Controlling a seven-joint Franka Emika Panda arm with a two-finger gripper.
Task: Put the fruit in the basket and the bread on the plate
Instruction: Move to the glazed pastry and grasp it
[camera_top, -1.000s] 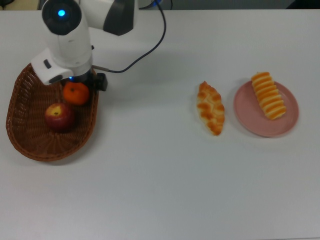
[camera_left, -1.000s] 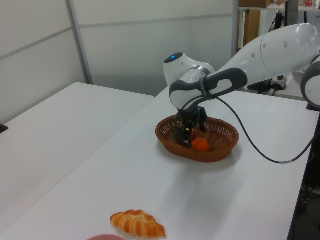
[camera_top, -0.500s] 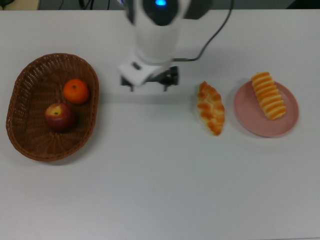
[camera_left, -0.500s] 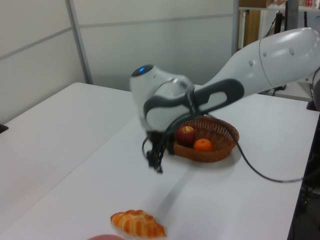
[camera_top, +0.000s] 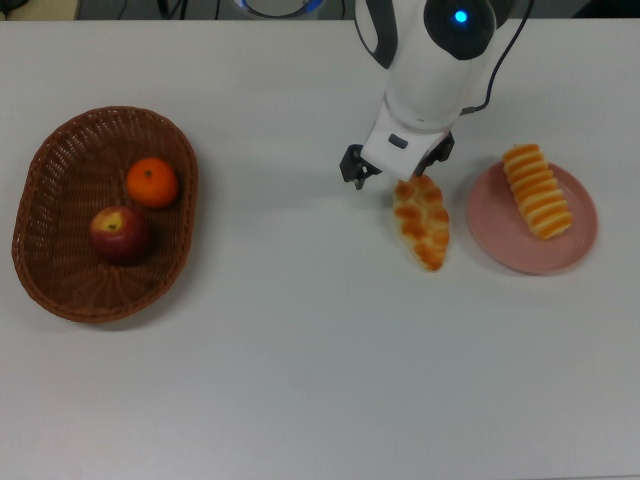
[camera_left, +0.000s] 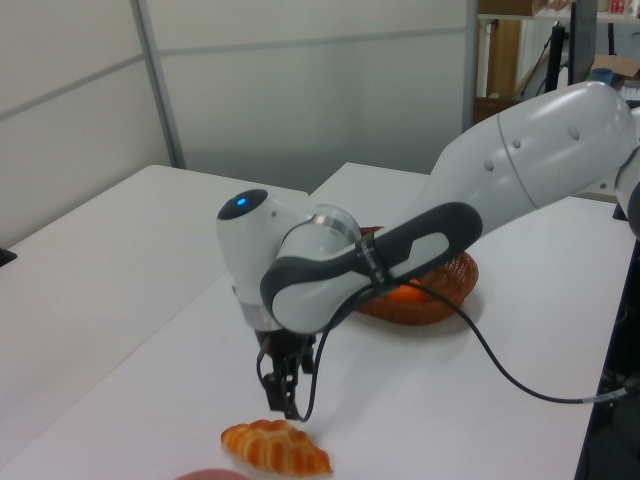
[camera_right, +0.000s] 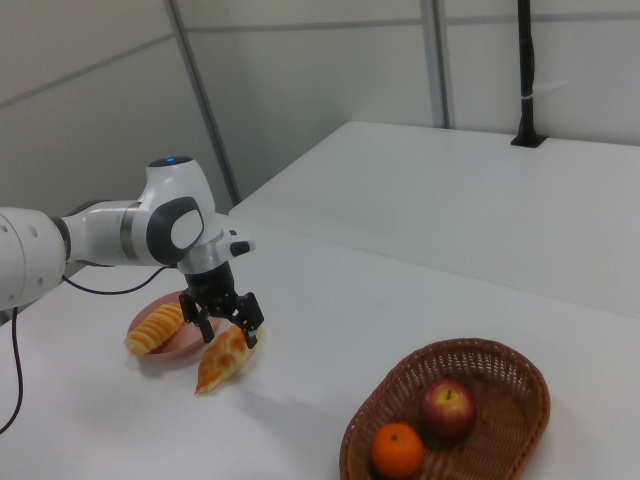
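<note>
Even, bright overhead light fills all three views, leaving the matte white table (camera_top: 300, 350) free of glare. Shadows are faint and soft: a pale smudge beside the reddish-brown oval wicker basket (camera_top: 60, 290) and under the white robot arm (camera_left: 420, 240) in the left view. Everything stays in focus, without motion blur or edge bending

The basket (camera_top: 45, 170) was reddish brown wicker. In it sat a dark red apple (camera_top: 119, 234) with a yellowish top and a bright orange mandarin (camera_top: 152, 183). The plate (camera_top: 500, 235) was pale pink, its ribbed loaf (camera_top: 537, 190) orange with pale stripes. The braided loaf (camera_top: 423, 223) was golden orange. The arm (camera_top: 432, 70) was white, its gripper (camera_right: 225, 317) black, the table (camera_top: 300, 350) plain white.
</note>
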